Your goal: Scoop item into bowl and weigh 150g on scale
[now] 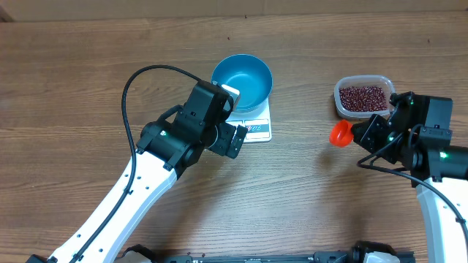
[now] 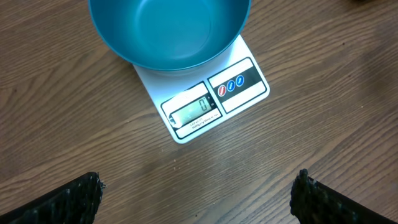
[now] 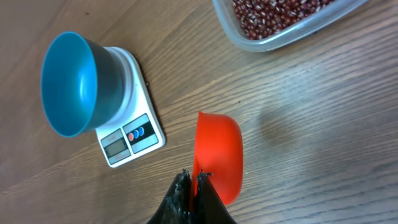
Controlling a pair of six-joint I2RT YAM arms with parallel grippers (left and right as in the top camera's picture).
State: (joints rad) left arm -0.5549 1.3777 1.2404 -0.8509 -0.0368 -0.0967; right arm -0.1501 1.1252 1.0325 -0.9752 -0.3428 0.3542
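Left fingers (image 2: 71,202) hang wide apart by the scale (image 2: 239,93), blue bowl (image 2: 168,31) on it. Right fingers (image 3: 186,199) pinch an orange scoop (image 3: 217,155).

The counter (image 1: 73,58) is matt, grained wood. The scale (image 2: 214,102) looks like smooth white plastic, the bowl (image 2: 168,28) on it smooth and faintly glossy. The scoop (image 3: 217,155) is shiny orange plastic.

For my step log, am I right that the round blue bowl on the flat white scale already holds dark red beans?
No: the round blue bowl sits on the flat white scale, but the left wrist view shows it empty.
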